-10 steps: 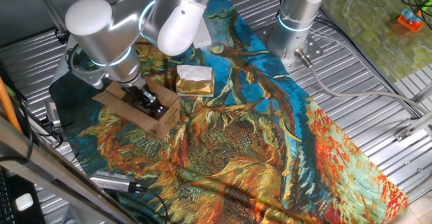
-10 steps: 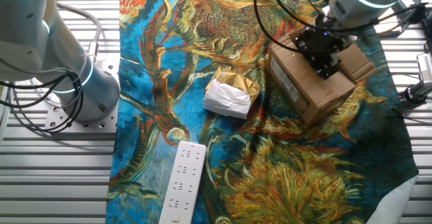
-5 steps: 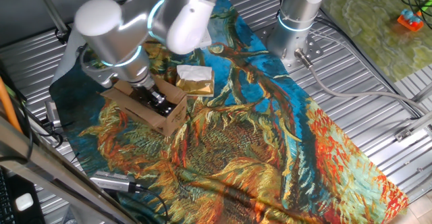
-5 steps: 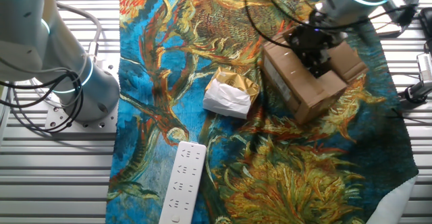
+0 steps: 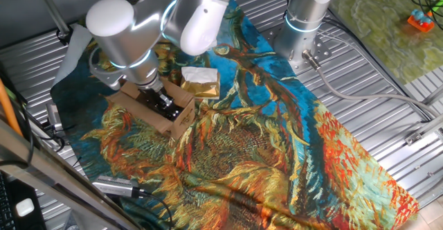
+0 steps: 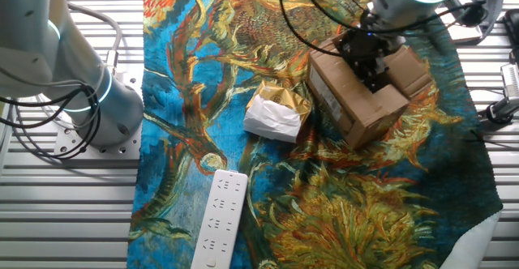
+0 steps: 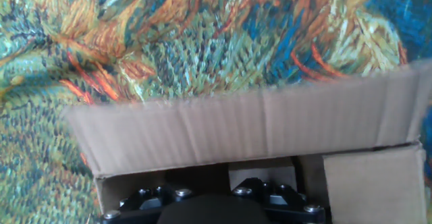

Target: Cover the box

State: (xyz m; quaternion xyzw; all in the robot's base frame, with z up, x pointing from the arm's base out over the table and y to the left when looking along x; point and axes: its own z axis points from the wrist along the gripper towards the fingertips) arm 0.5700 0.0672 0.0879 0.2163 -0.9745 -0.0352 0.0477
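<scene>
The end effector [image 6: 371,58] sits right on top of the box [image 6: 357,99], grip state impossible to tell. All the views show a raised flap [image 7: 250,126]; the packet [image 6: 276,113] shows up just in the fixed views.

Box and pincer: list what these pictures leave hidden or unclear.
- Pincer: its black body covers the fingertips in both fixed views; in the hand view the bottom edge cuts them off, so open or shut cannot be told.
- Box inside: hidden by the pincer and arm in the fixed views, and by a flap in the blurred hand view.
- Box's far flaps: behind the arm in one fixed view.
</scene>
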